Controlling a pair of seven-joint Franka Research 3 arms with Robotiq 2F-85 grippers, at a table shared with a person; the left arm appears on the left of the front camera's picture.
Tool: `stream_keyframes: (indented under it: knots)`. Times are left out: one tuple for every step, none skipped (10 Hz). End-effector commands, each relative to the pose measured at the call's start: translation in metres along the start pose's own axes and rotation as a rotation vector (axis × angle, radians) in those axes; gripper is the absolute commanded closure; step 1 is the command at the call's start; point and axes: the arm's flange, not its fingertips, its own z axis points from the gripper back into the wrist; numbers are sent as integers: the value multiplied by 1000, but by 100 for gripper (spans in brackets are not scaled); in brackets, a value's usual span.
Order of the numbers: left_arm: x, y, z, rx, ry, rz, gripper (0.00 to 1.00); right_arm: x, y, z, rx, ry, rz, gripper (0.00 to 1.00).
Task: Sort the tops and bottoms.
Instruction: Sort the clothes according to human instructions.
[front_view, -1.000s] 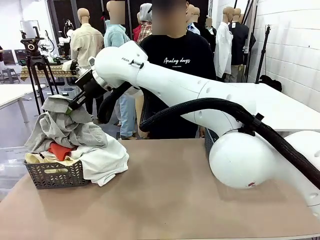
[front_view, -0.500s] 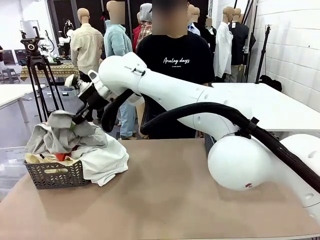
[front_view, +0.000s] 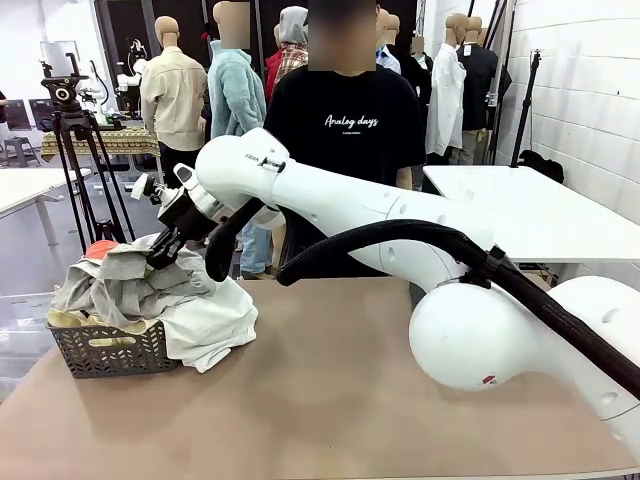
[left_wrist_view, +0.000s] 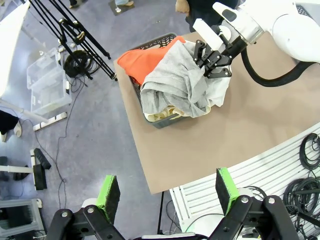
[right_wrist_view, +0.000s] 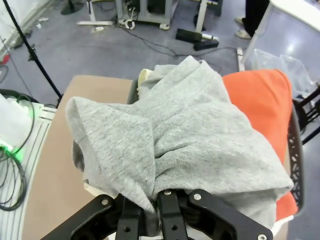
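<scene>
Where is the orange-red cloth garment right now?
In the left wrist view, the orange-red cloth garment lies in the dark plastic basket at the table's corner, partly under the grey cloth garment that the right gripper pinches.

basket (front_view: 108, 350) contents mostly buried under grey garment (front_view: 130, 285) — right end effector (right_wrist_view: 150, 210) fingertips hidden in cloth

- The right arm (front_view: 400, 215) has smooth white rounded shells and a black ribbed cable (front_view: 420, 235) alongside.
- The person (front_view: 350, 120) behind that arm wears a black T-shirt with white lettering.
</scene>
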Motion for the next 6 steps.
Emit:
stream_keyframes:
  knots:
    - [-2,1,2,11,11,4,0,64,-129,-45,-29,-9,16,100]
    - [-2,1,2,11,11,4,0,62,-134,-49,-50,8,-3,100]
    - [-2,1,2,11,11,4,0,59,-141,-55,-50,16,-30,100]
    - [-2,1,2,11,11,4,0,56,-146,-61,-32,20,-59,100]
    - [-2,1,2,11,11,4,0,56,-148,-65,-24,29,-64,100]
    - [-2,1,2,11,11,4,0,56,-150,-69,-18,42,-61,100]
